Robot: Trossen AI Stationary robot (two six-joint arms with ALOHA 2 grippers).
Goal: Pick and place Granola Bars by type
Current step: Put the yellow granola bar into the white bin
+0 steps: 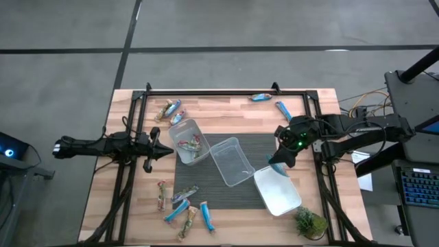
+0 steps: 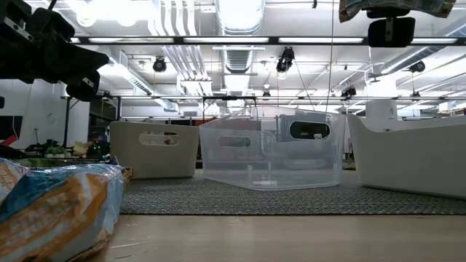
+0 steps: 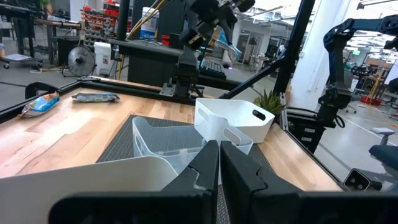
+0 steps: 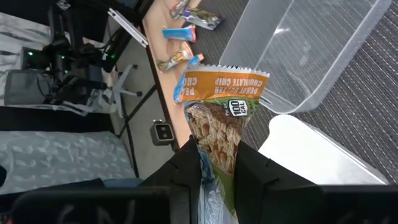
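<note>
A: From overhead, what's out there?

B: A wooden table with a dark mat, and 3 tubs in a diagonal row: one with wrappers inside, an empty middle one, and a whiter one at the mat's corner.

A: And the right gripper?

B: Above that last tub's edge. Its wrist camera shows what overhead hides: fingers clamped on a granola bar, orange label with green print.

A: The left gripper?

B: Beside the filled tub, fingers pressed together, empty.

A: The other bars?

B: Loose bars near the front edge, a few along the back rail. Mat and tubs between.
</note>
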